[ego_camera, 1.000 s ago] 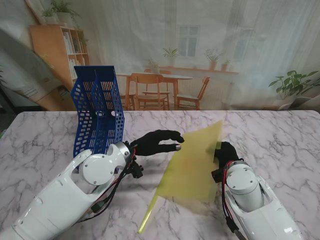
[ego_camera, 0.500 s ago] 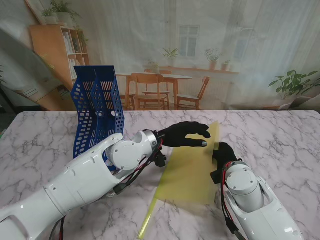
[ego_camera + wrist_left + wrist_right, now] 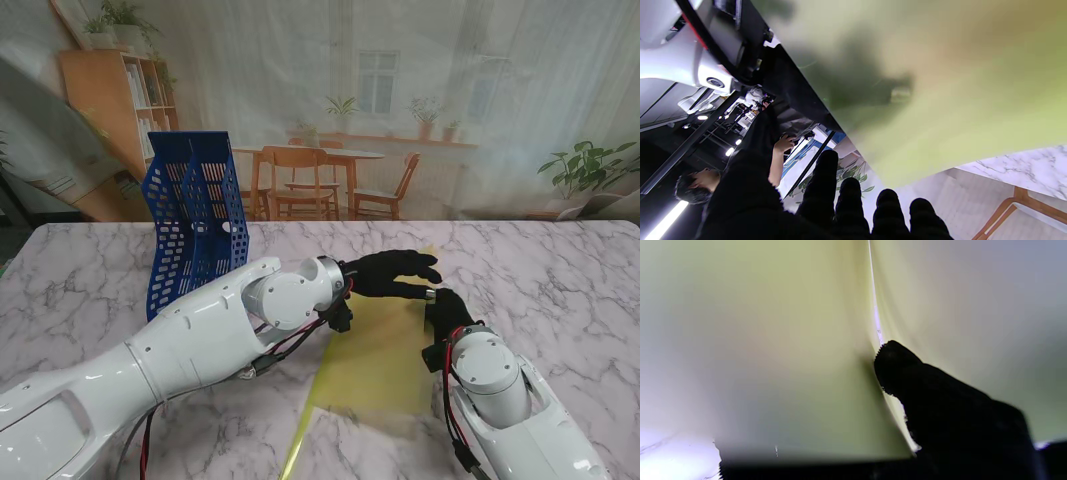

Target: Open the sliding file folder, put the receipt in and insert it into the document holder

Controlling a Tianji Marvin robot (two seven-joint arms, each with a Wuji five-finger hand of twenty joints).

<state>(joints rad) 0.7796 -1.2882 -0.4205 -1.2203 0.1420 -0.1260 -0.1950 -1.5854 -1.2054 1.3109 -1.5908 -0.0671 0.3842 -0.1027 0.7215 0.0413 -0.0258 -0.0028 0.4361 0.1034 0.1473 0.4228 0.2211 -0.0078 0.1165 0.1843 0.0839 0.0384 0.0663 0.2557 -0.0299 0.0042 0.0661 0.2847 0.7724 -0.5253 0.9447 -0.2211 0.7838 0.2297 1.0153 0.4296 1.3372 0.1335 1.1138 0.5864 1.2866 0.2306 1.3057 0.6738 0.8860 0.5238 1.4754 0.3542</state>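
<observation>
1. Left hand (image 3: 395,272), black-gloved, sits just right of frame centre in the stand view, fingers spread and holding nothing, hovering over the far part of the yellow file folder (image 3: 372,358).
2. Right hand (image 3: 447,305) lies right of centre, at the folder's right edge; a fingertip (image 3: 895,355) presses between two yellow sheets, but whether it grips them cannot be told.
3. Most of the folder lies in the lower middle of the frame, its surface tilted up from the marble table (image 3: 560,280).
4. Blue mesh document holder (image 3: 195,222) stands upright in the upper left, well apart from the folder.
</observation>
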